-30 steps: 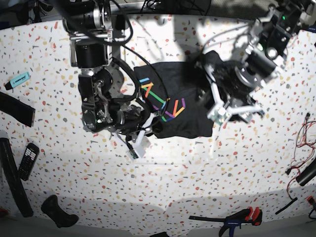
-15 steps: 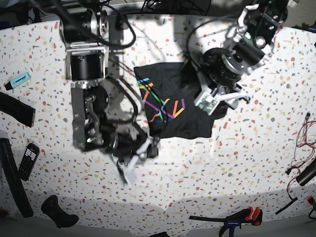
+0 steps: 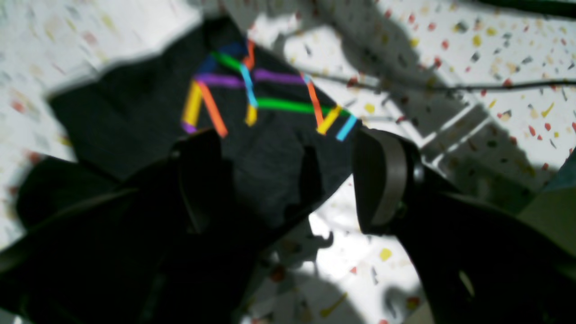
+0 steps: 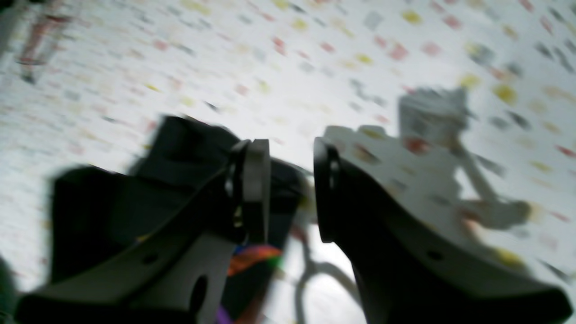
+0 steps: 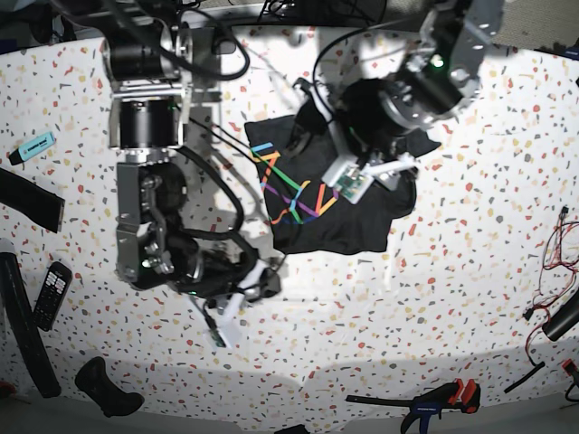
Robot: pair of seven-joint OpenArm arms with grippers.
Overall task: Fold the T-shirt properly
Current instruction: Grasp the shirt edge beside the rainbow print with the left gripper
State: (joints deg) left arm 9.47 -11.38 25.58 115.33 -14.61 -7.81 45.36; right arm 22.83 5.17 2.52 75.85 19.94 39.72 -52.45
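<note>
My right gripper (image 5: 237, 303) hangs above the speckled white terrazzo table (image 5: 470, 298), jaws parted a little and holding nothing; the dark charcoal cloth T-shirt (image 5: 339, 212) lies bunched at the table's middle, colourful line print up; my left gripper (image 3: 288, 180) hovers over it, spread wide, empty.

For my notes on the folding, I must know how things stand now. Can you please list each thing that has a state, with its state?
T-shirt: loosely bunched on the table, colour print facing up, held by neither hand.
Left hand: open wide, empty, above the shirt's edge.
Right hand: fingers slightly apart, nothing between them, over bare table beside the shirt.
Clamp: lying at the table's front edge; open or closed, cannot tell.
</note>
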